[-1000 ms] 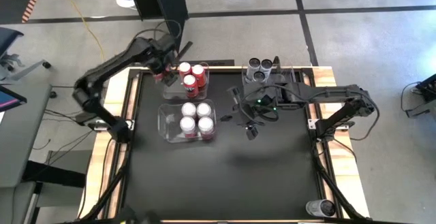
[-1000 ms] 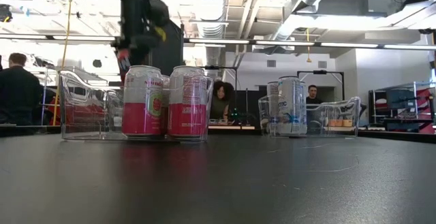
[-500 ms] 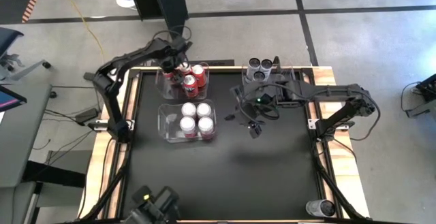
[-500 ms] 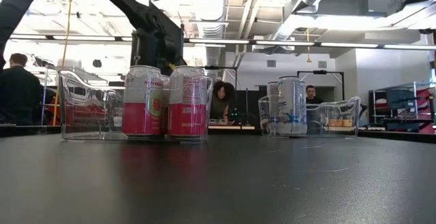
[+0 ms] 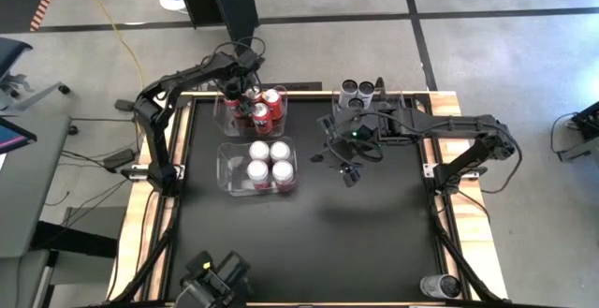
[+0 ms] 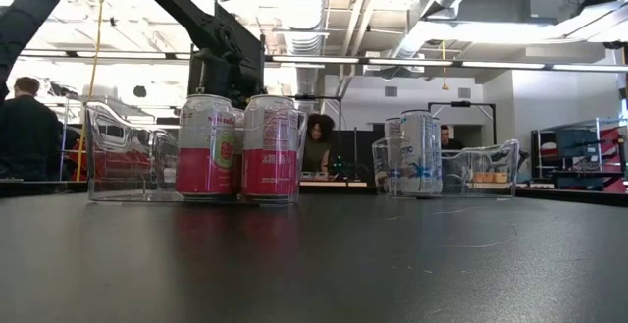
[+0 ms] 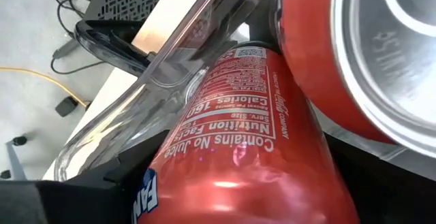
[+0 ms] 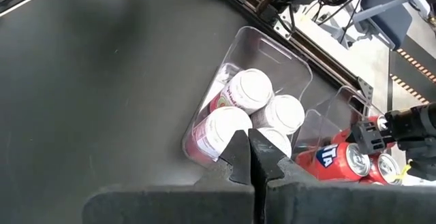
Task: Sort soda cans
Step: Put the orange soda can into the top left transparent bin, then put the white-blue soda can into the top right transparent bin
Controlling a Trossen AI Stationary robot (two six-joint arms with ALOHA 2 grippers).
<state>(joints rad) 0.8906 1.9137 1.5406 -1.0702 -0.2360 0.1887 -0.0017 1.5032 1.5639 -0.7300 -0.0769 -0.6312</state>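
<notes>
My left gripper [image 5: 234,95] reaches down into the far-left clear bin [image 5: 225,113] and is shut on a red soda can [image 7: 252,149]. Three more red cans [image 5: 265,105] stand in that bin; one top [image 7: 388,54] shows right beside the held can. Several pink-and-white cans [image 5: 270,163] stand in the middle bin [image 6: 240,146]. Three silver cans [image 5: 357,91] stand in the far-right bin [image 6: 417,151]. My right gripper [image 5: 348,175] hovers shut and empty over the bare table, right of the pink cans [image 8: 252,112]. My left gripper holds the red can by its side wall [image 7: 204,183], pinched between the two fingers [image 7: 75,197], which lie across it. It comes slanting from above on the table's left. The can sits inside the bin against the wall [image 7: 157,81]; whether its base rests there is hidden.
The near half of the black table [image 5: 309,242] is bare. A dark camera-like device [image 5: 220,280] sits at the near-left edge and a round grey object [image 5: 440,286] at the near-right corner. People stand beyond the far edge [image 6: 25,127].
My left gripper has carried the red can from just left of the far-left bin toward the right and down into it, beside the other red cans. A dark device has come into view at the table's near-left edge.
</notes>
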